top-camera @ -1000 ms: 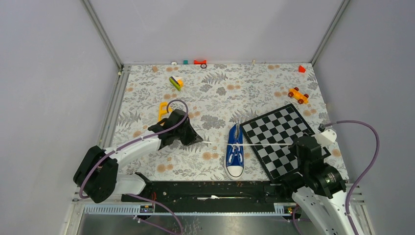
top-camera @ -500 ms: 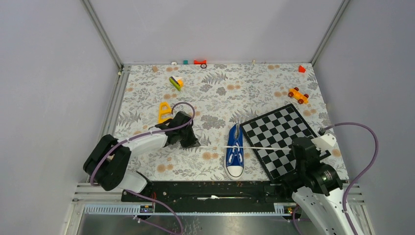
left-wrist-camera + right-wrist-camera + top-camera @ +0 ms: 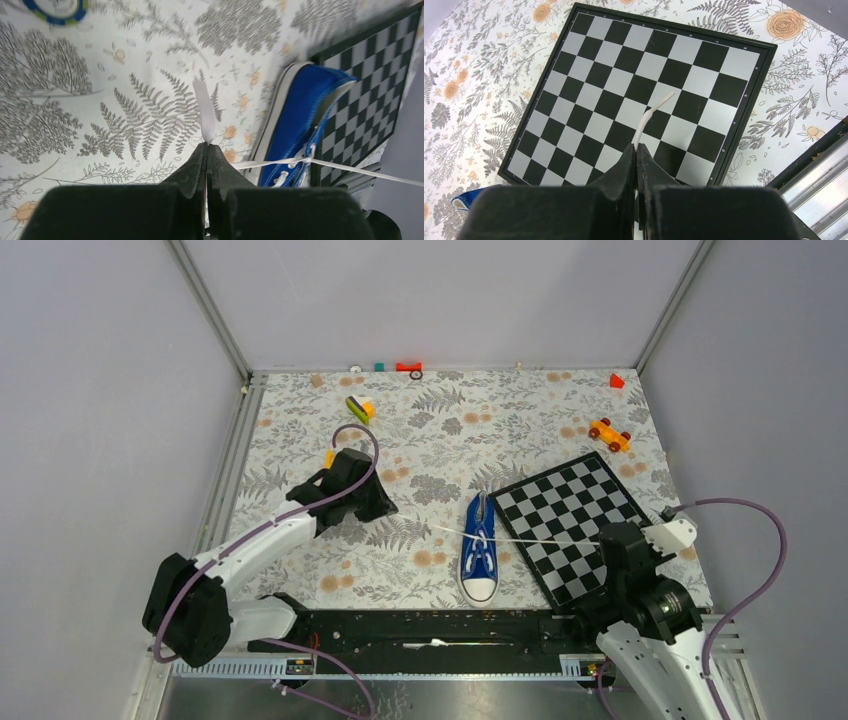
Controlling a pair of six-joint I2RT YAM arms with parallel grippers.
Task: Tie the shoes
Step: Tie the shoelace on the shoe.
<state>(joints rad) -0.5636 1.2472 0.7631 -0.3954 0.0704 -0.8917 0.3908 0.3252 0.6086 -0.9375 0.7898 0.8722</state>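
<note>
**Item:** blue sneaker [image 3: 480,552], single, with white sole and toe cap and white laces [image 3: 540,539].

**Location:** on the floral worktop [image 3: 430,440], just beside the left edge of the chessboard [image 3: 575,502]. Whether it touches the board cannot be told.

**Orientation:** long axis runs near to far. The toe cap points away from the chessboard's far corner, toward the arm bases. The heel lies by the board's left corner.

**Left tool** [image 3: 207,146]: fully closed on one lace end, a short flat tail showing beyond the tips. It sits well left of the chessboard.

**Right tool** [image 3: 636,147]: fully closed on the other lace end, its tip curling out. It hangs over the chessboard.

**Step in hand (judged):** drawing the crossed laces tight, as the lace runs taut from the eyelets out to both sides.

**Handling note:**
- Pull both ends outward with equal force and low to the worktop, so the light shoe neither slides nor tips.
- The left tail is short and could slip if pulled hard.
</note>
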